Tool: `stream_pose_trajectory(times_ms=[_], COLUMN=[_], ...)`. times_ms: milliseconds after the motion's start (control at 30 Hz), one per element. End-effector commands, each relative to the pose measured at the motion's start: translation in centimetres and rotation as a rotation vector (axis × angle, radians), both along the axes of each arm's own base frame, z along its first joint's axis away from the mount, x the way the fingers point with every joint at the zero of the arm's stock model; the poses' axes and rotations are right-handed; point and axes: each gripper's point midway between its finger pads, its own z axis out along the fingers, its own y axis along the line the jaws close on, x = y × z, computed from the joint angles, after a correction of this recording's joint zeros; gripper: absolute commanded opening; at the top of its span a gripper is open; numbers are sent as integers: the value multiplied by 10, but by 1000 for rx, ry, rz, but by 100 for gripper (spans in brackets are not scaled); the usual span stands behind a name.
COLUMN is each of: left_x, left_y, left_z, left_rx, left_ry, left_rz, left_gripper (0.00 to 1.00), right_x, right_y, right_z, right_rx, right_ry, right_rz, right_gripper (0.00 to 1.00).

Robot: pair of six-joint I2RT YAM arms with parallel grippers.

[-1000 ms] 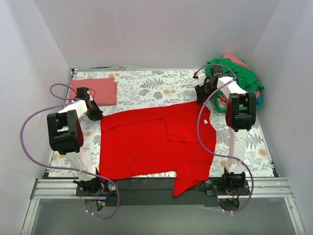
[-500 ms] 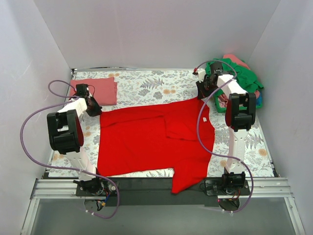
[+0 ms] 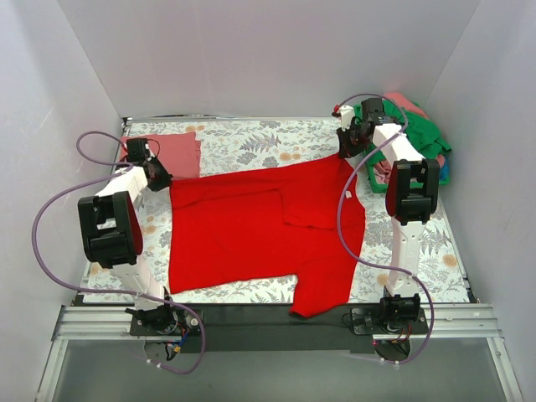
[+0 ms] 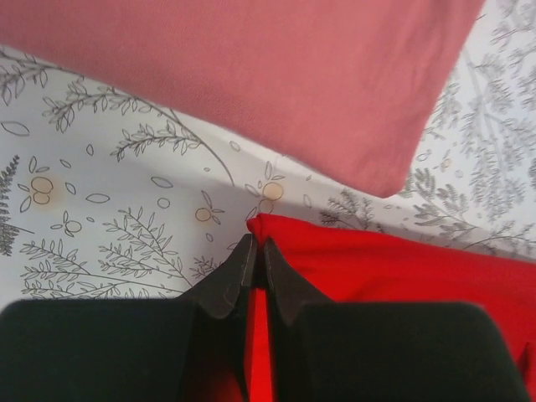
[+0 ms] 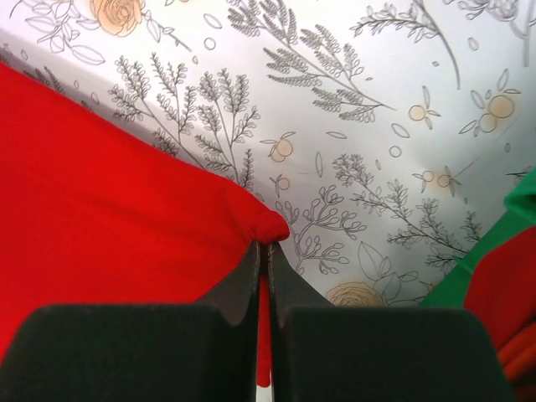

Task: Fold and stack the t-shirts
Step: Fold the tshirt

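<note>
We see the red t-shirt (image 3: 260,230) spread flat across the middle of the floral tablecloth (image 3: 251,138), with one near part reaching over the cloth's near edge. The left gripper (image 4: 255,244) has its jaws pressed together on the shirt's far-left corner, pinching a fold of red fabric between them. It sits just beside the folded salmon-pink t-shirt (image 4: 251,75), which lies at the far left. The right gripper (image 5: 262,249) is likewise clamped tight on the red shirt's far-right corner, where the fabric bunches into a small knob at its fingertips. Past the right gripper, in the far right corner, we make out a heap of tees with a green t-shirt (image 3: 414,134) on top and bits of pink and blue showing at its edges.
</note>
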Motion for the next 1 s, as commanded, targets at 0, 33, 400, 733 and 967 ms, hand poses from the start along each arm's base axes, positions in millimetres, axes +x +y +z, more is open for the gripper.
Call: stream_pose_trajectory(times_ms=[0, 33, 400, 733, 967], left_x=[18, 19, 62, 107, 29], left_y=[10, 12, 22, 34, -6], left_z=[55, 58, 56, 89, 127], left_rx=[51, 55, 44, 49, -39], left_ry=[-172, -182, -209, -237, -306], left_rz=[31, 37, 66, 84, -28], left_gripper=[0, 0, 0, 63, 80], right_x=[32, 36, 94, 98, -24], right_y=[-6, -7, 2, 17, 65], right_z=[40, 42, 79, 118, 145], right_rx=[-8, -12, 37, 12, 187], right_ry=[-152, -165, -317, -455, -409], right_rz=[-39, -45, -113, -104, 355], right_gripper=[1, 1, 1, 65, 90])
